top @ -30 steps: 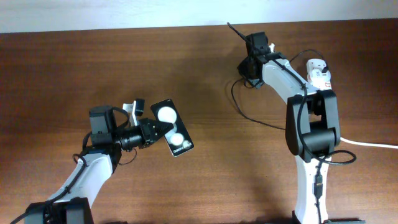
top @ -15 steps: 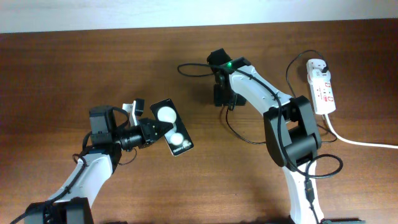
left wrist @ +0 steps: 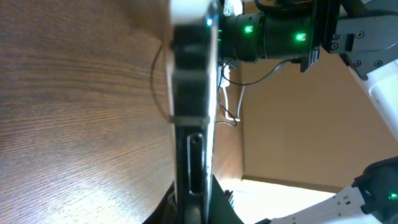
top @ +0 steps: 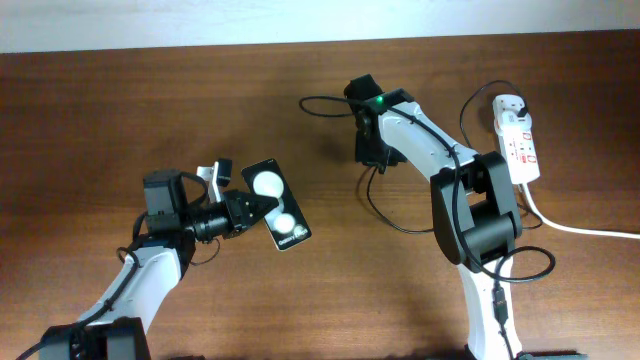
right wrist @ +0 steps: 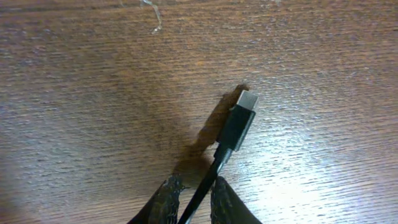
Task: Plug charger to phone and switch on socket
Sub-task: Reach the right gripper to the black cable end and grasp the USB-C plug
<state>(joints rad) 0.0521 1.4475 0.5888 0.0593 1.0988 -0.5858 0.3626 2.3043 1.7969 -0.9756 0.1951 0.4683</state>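
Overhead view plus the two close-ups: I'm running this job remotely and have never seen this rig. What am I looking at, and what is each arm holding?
The overhead view looks straight down on a wooden table with two robot arms, each ending in a two-finger gripper. The other two pictures come from cameras on the wrists, each looking along its own gripper's fingers.

The left gripper is clamped on the black phone. The left wrist view shows that phone edge on, with the other arm's green lights behind it.

The right gripper is still open around the charger, a thin black cable, just behind its plug tip. The tip is bare above the wood and not in the phone.

The white power strip lies at the right of the table, its thick white cord running off the edge.
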